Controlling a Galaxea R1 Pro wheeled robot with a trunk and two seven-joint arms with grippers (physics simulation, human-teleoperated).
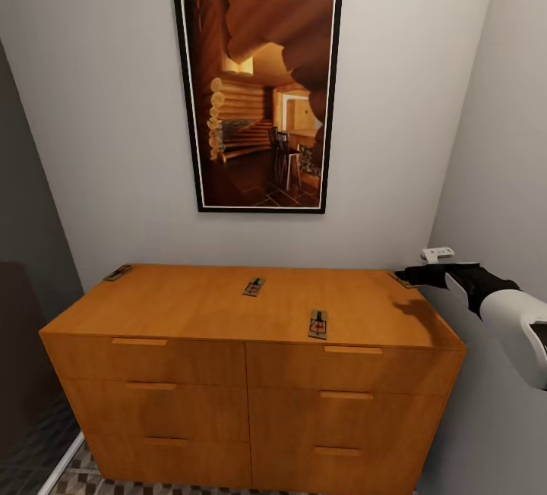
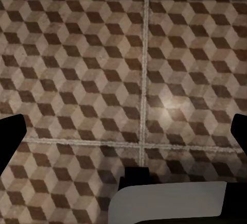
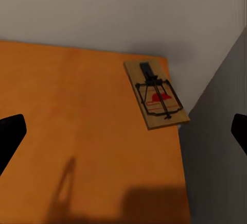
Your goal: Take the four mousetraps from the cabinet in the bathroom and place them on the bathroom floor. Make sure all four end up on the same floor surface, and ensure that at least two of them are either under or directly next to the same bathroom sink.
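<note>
Mousetraps lie on the flat top of the orange-brown cabinet (image 1: 190, 305): one at the back left corner (image 1: 118, 273), one in the middle (image 1: 254, 286), one near the front edge (image 1: 318, 323). Another mousetrap (image 1: 398, 280) sits at the back right corner, partly covered by my right gripper (image 1: 410, 275), which hovers just over it. In the right wrist view that mousetrap (image 3: 155, 96) lies ahead of the open right gripper (image 3: 123, 136), its corner jutting over the cabinet's edge. My left gripper (image 2: 123, 136) is open over the cube-patterned bathroom floor (image 2: 77, 69), holding nothing.
A framed picture (image 1: 258, 96) hangs on the wall behind the cabinet. A grey wall (image 1: 494, 176) stands close on the right, with a gap between it and the cabinet's right end. A dark wall (image 1: 23, 252) closes the left side. Patterned floor (image 1: 83, 480) shows below the drawers.
</note>
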